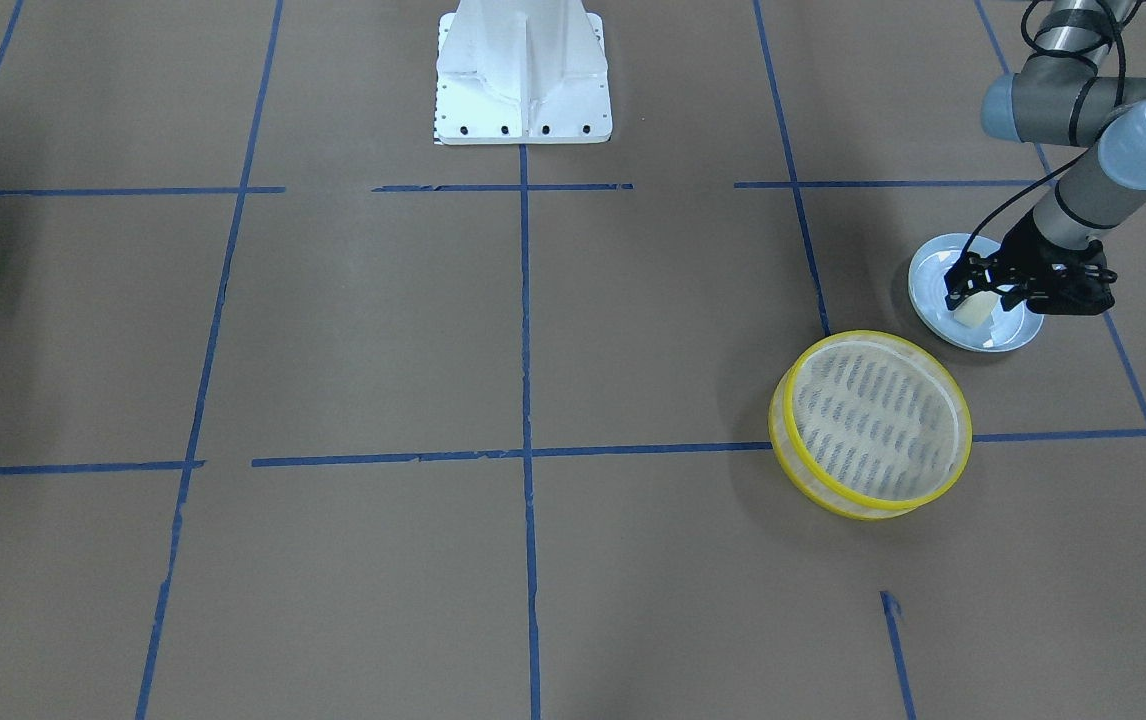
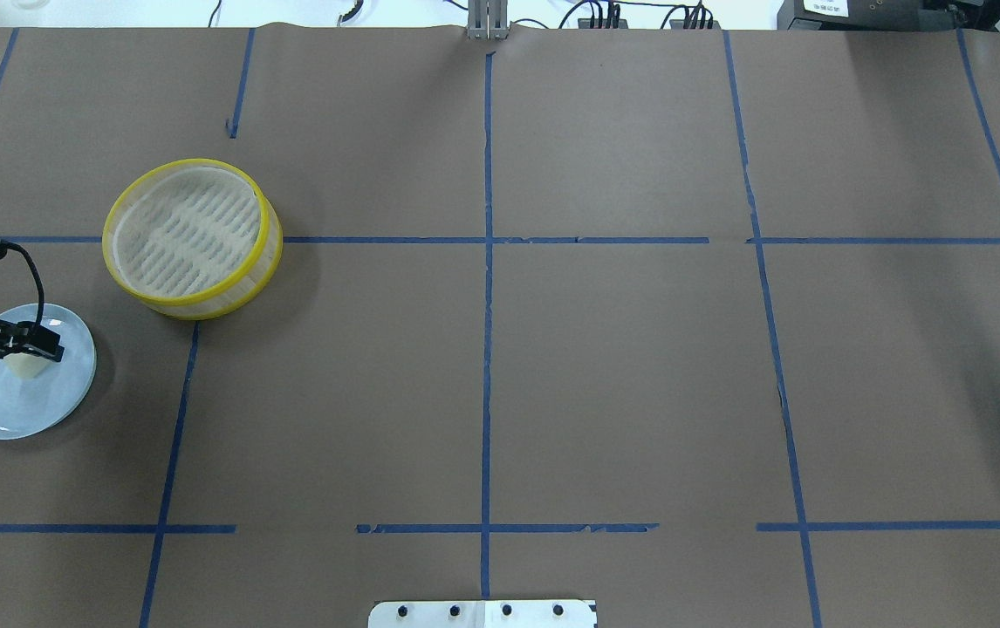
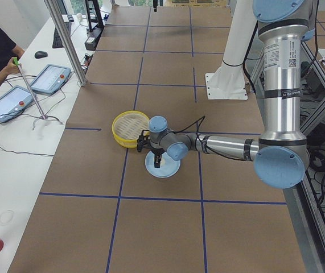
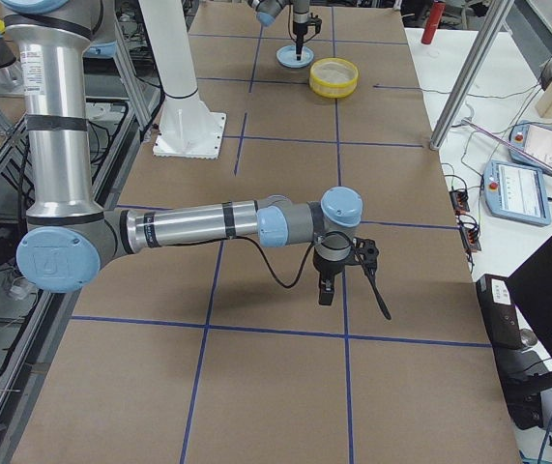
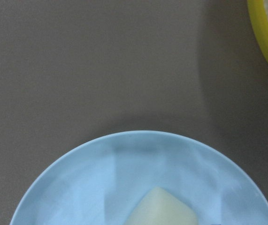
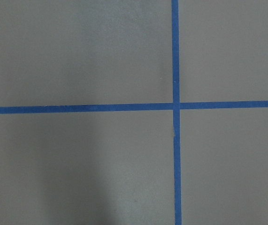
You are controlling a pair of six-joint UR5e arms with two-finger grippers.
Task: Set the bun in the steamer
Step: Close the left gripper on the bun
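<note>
The cream-white bun [image 1: 973,312] lies on a pale blue plate [image 1: 933,275] near the table's end on the robot's left. My left gripper [image 1: 981,292] is low over the plate, open, with its fingers on either side of the bun. The overhead view shows the same: gripper [image 2: 29,351], bun [image 2: 29,370], plate [image 2: 3,406]. In the left wrist view only the bun's top [image 5: 162,208], the plate [image 5: 101,178] and part of the steamer's yellow rim show. The yellow-rimmed steamer [image 1: 878,420] [image 2: 186,231] stands empty beside the plate. My right gripper [image 4: 338,280] shows only in the exterior right view; I cannot tell whether it is open or shut.
The white robot base [image 1: 523,70] stands at the table's middle edge. Blue tape lines cross the brown table. An operator and tablets [image 3: 48,78] are on the side bench. The right wrist view shows only a tape cross [image 6: 175,106].
</note>
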